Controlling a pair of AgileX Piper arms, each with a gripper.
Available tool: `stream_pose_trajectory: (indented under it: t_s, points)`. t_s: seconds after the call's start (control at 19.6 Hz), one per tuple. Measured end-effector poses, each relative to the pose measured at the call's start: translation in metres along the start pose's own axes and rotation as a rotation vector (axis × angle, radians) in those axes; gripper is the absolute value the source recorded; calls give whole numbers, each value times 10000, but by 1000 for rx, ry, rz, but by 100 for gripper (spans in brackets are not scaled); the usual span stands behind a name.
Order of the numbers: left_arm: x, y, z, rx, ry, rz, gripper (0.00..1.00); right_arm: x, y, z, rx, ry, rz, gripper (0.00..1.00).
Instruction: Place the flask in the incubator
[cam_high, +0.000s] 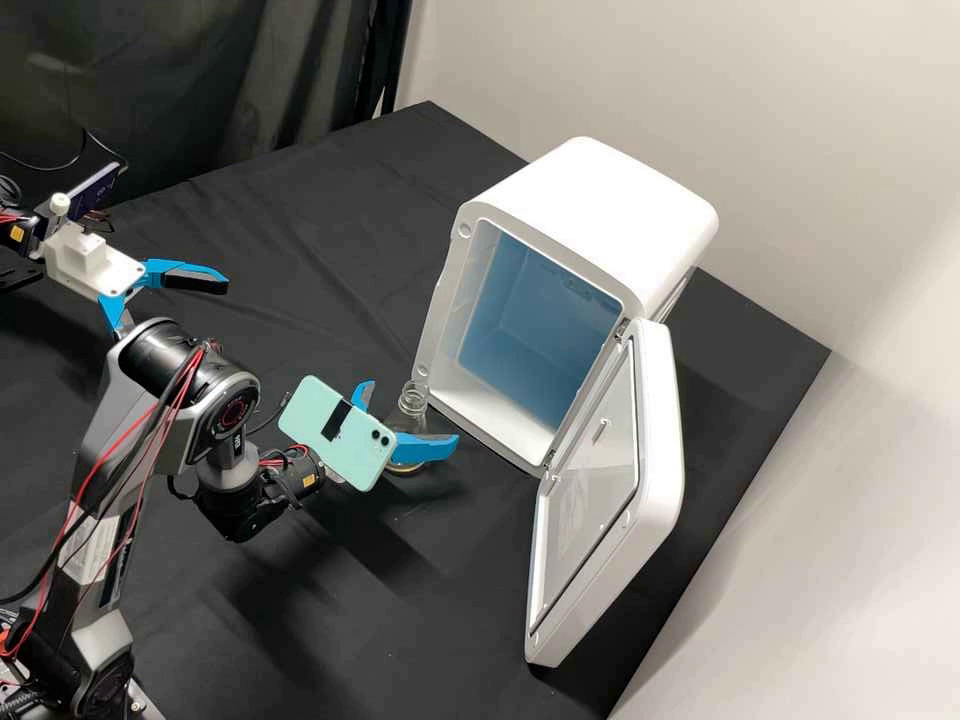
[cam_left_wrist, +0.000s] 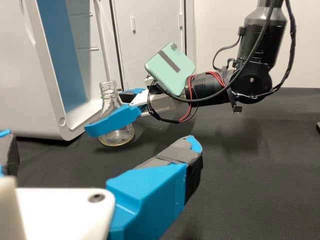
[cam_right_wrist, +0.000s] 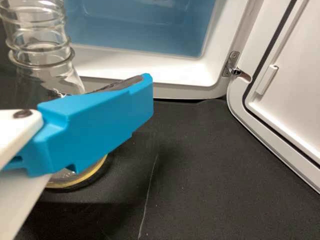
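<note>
The clear glass conical flask (cam_left_wrist: 109, 100) stands on the black bench (cam_high: 300, 250), just before the sill of the white, blue-lined incubator (cam_high: 600, 200). Its door (cam_high: 640, 450) hangs wide, presumably for loading. The right gripper (cam_high: 410, 415) straddles the flask; whether it clamps, I can't tell. The left gripper (cam_high: 165, 300) hangs released, well apart, likely keeping clear. A mint-green phone (cam_high: 338, 430) hides the right gripper's base.

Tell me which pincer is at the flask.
The right pincer, straddling the flask by the incubator; the left pincer hangs open, well away from it.
</note>
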Motion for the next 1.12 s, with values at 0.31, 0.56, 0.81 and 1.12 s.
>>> stream_pose_trajectory:
  t_s: [0.31,0.56,0.81,1.12]
  points:
    - [0,0,0,0,0,0,100,2,-11,8,-1,-3,-4,0]
    - [0,0,0,0,0,0,100,2,-14,10,-1,-4,-5,0]
    - [0,0,0,0,0,0,100,7,-40,27,-3,-10,-14,0]
    - [0,0,0,0,0,0,100,5,-50,13,-4,-5,-17,0]
